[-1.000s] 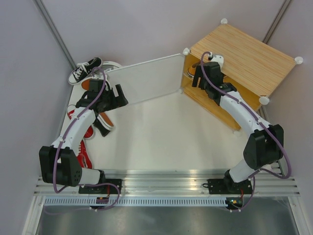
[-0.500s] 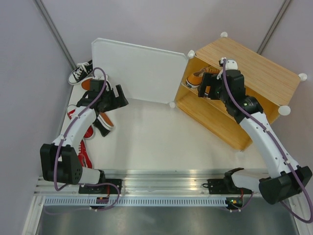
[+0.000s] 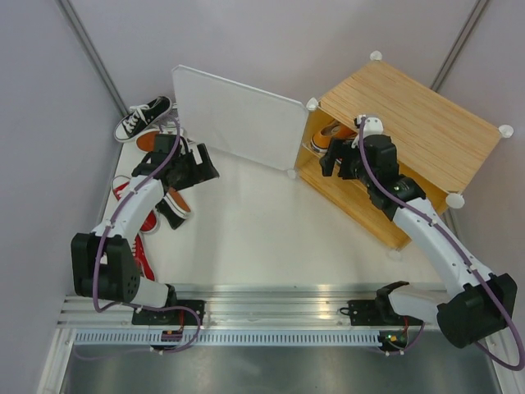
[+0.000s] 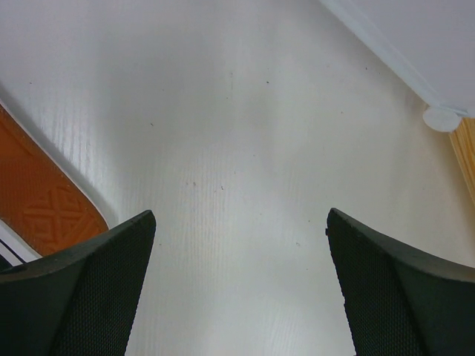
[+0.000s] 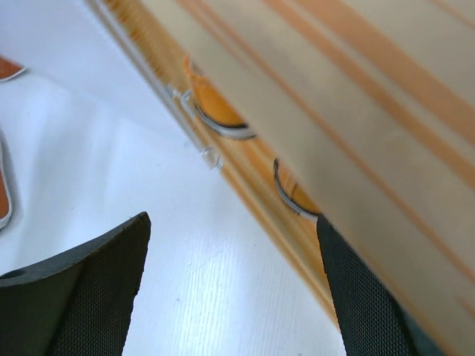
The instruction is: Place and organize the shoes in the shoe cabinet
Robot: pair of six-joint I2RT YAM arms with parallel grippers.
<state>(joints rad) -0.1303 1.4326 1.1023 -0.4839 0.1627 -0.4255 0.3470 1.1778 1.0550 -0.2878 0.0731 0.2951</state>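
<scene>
Cabinet door [image 3: 238,115]: stands open, upper centre, between the arms.
Left gripper [image 4: 239,215]: spread, empty.
Right gripper [image 5: 231,217]: spread, empty, facing shoe cabinet [image 3: 410,123].

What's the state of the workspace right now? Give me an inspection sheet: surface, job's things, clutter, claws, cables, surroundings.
Surface: white table, bare in the middle.
Job's things: shoe cabinet at far right, its door swung open; an orange shoe inside the upper compartment. Black shoe in the far left corner; red shoes beside the left arm; more shoes partly hidden under that arm.
Clutter: nothing seen.
Claws: left claw open and empty above the table; right claw open and empty at the cabinet's front edge.
Cables: a purple cable along the left arm and one along the right.
Surroundings: grey walls; metal rail at the near edge.
</scene>
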